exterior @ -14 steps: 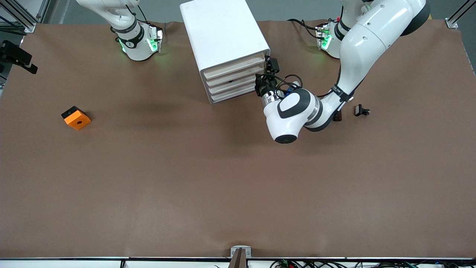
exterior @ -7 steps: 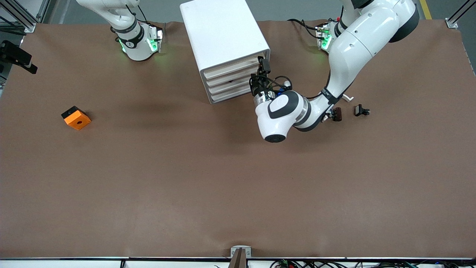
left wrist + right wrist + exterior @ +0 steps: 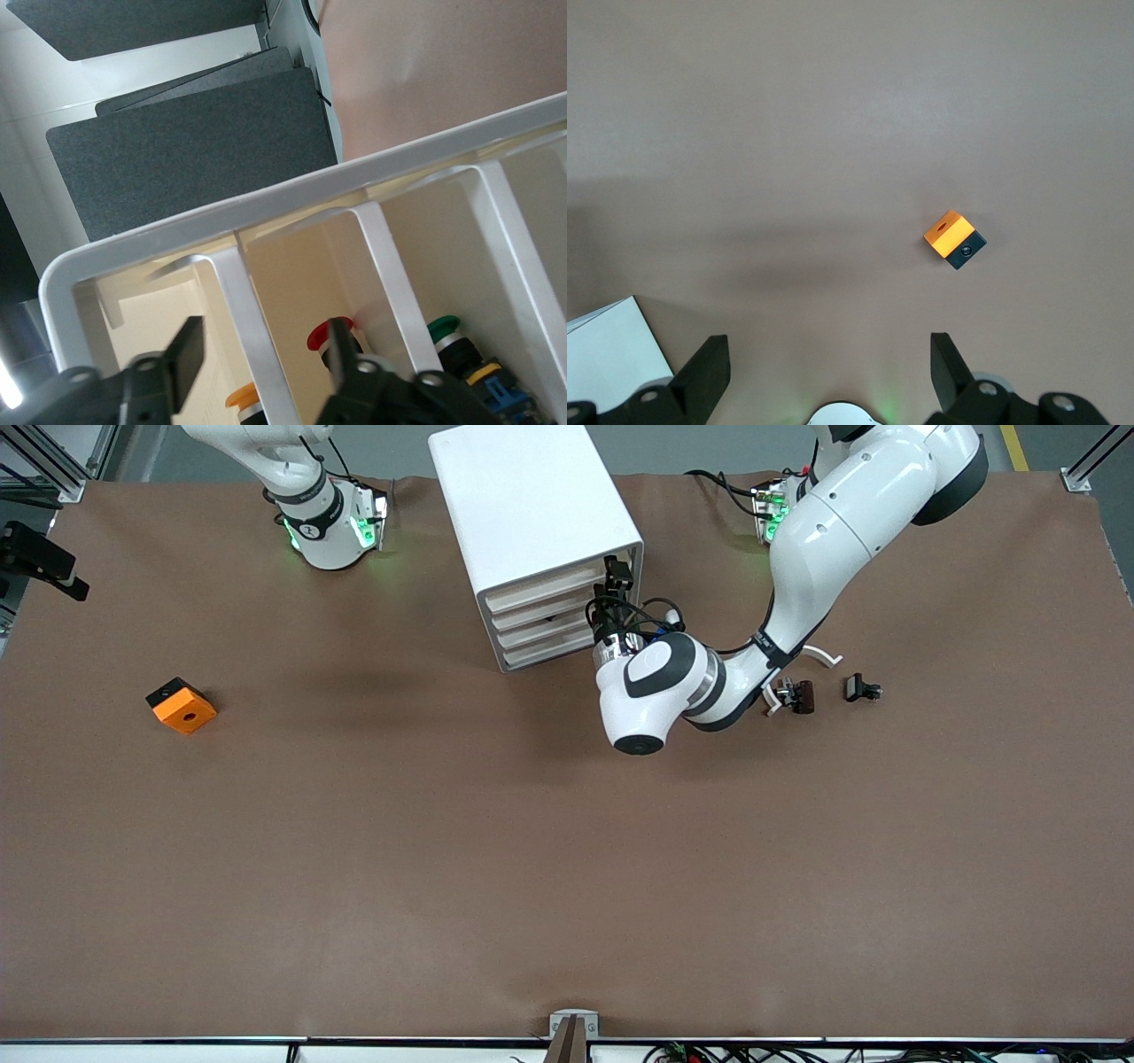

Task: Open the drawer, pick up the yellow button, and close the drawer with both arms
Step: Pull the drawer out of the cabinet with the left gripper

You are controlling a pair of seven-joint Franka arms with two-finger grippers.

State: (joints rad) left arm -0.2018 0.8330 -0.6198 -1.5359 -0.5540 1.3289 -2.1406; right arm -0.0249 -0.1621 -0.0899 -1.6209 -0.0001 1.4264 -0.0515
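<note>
The white cabinet [image 3: 532, 496] stands between the arm bases, all four drawers shut. The top drawer [image 3: 540, 587] is the highest slat front. My left gripper [image 3: 611, 577] is open right at that front, at its end toward the left arm. In the left wrist view my left gripper [image 3: 264, 354] straddles a white slat [image 3: 257, 336] of the cabinet front. The button's orange-yellow cap [image 3: 241, 396] shows partly in the top drawer's recess [image 3: 159, 310]. My right gripper [image 3: 828, 372] is open and empty, high over the table; the arm waits.
Red-capped [image 3: 326, 336] and green-capped [image 3: 443, 327] buttons sit in lower recesses. An orange square block [image 3: 181, 706] lies toward the right arm's end, also in the right wrist view [image 3: 954, 237]. Two small black-brown parts [image 3: 795, 693] [image 3: 861, 688] lie near the left arm's elbow.
My left gripper has moved along the cabinet front toward the right arm's end, from beside the cabinet's corner onto the top drawer's front. The right arm has not moved.
</note>
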